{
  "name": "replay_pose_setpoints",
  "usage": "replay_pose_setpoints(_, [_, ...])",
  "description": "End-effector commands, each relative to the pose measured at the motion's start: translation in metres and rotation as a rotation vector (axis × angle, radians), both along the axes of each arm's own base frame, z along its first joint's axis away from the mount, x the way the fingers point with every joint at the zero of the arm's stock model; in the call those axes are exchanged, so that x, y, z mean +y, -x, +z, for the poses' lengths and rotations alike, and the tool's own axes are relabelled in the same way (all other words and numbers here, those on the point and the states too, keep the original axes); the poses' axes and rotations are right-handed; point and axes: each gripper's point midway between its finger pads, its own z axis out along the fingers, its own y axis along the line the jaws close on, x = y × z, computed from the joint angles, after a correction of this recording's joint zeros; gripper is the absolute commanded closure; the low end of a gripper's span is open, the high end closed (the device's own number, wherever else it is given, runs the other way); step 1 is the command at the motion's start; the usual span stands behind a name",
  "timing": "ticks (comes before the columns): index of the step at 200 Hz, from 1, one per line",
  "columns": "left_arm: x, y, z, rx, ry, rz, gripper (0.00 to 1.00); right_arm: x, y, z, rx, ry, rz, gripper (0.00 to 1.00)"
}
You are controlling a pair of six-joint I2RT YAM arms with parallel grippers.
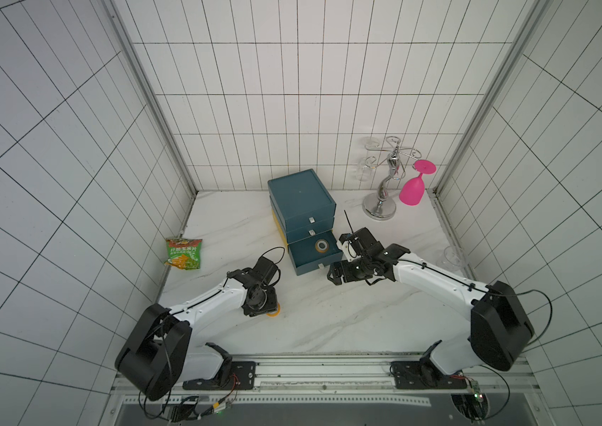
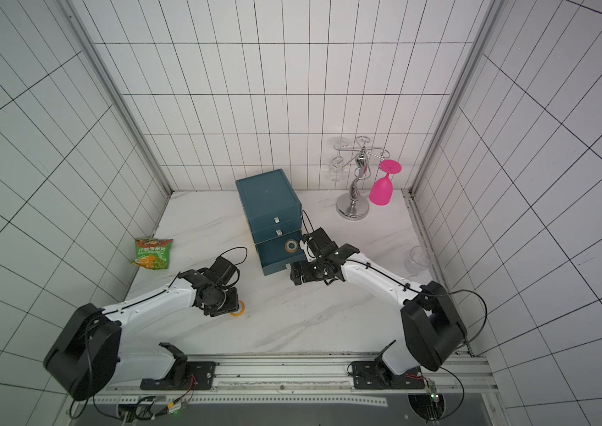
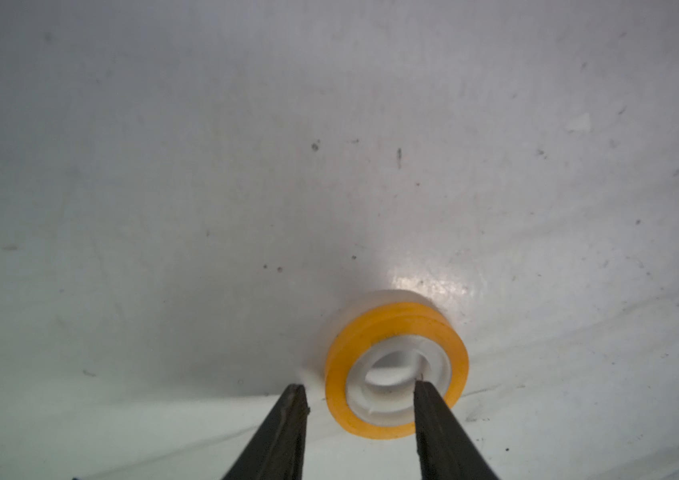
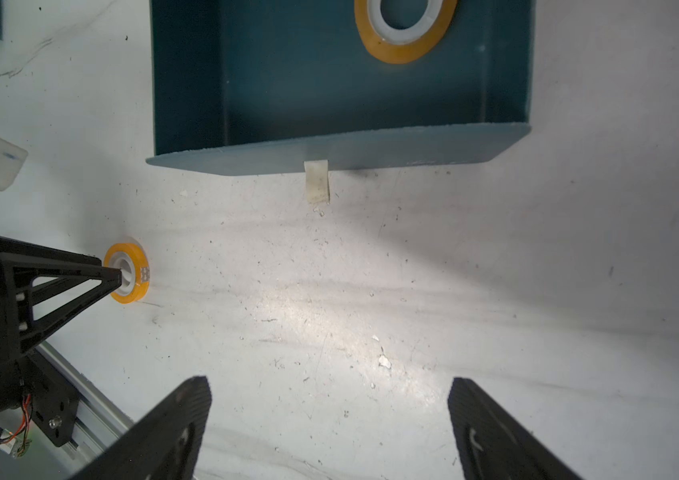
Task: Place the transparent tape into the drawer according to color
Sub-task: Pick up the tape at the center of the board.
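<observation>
Left pincer [image 3: 358,386] is pointing down, hiding most of an orange roll [image 1: 276,310] on the table [image 1: 329,324] in both top views. Its wrist view is showing one finger [image 3: 437,424] inside the core, the other just outside, not yet clamped. Right pincer [image 4: 329,382] is hovering splayed and empty before the open bottom drawer [image 4: 371,149], a second orange roll [image 4: 406,45] lying inside.

Green snack bag [image 1: 183,253], chrome glass rack [image 1: 379,211], pink goblet [image 1: 412,191], clear glass [image 1: 453,257]
</observation>
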Motion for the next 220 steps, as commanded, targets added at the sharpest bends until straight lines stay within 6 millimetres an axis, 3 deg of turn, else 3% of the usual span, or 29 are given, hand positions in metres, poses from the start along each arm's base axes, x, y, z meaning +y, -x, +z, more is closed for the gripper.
replay_pose_setpoints(1, [0.002, -0.005, 0.002, -0.015, -0.030, 0.004, 0.55, -0.007, 0.006, 0.002, 0.010, -0.007, -0.004, 0.05])
replay_pose_setpoints(43, [0.004, -0.012, -0.002, -0.011, -0.067, -0.006, 0.57, -0.006, 0.007, 0.005, 0.005, -0.016, -0.003, 0.04])
replay_pose_setpoints(75, [0.003, -0.010, -0.011, 0.020, -0.091, -0.027, 0.63, -0.008, 0.008, 0.006, 0.006, -0.017, -0.002, 0.03])
replay_pose_setpoints(141, [0.001, -0.009, -0.023, 0.052, -0.118, -0.045, 1.00, -0.013, 0.014, 0.000, 0.016, -0.010, -0.013, 0.02])
replay_pose_setpoints(149, [0.001, -0.010, -0.022, 0.049, -0.119, -0.045, 1.00, -0.014, 0.014, 0.000, 0.018, -0.008, -0.015, 0.02])
replay_pose_setpoints(176, [0.002, -0.015, -0.012, 0.022, -0.128, -0.038, 1.00, -0.017, 0.016, -0.002, 0.019, -0.012, -0.027, 0.02])
replay_pose_setpoints(220, [-0.005, -0.037, 0.031, -0.096, -0.095, -0.025, 1.00, -0.020, 0.017, -0.006, 0.022, -0.014, -0.046, 0.02])
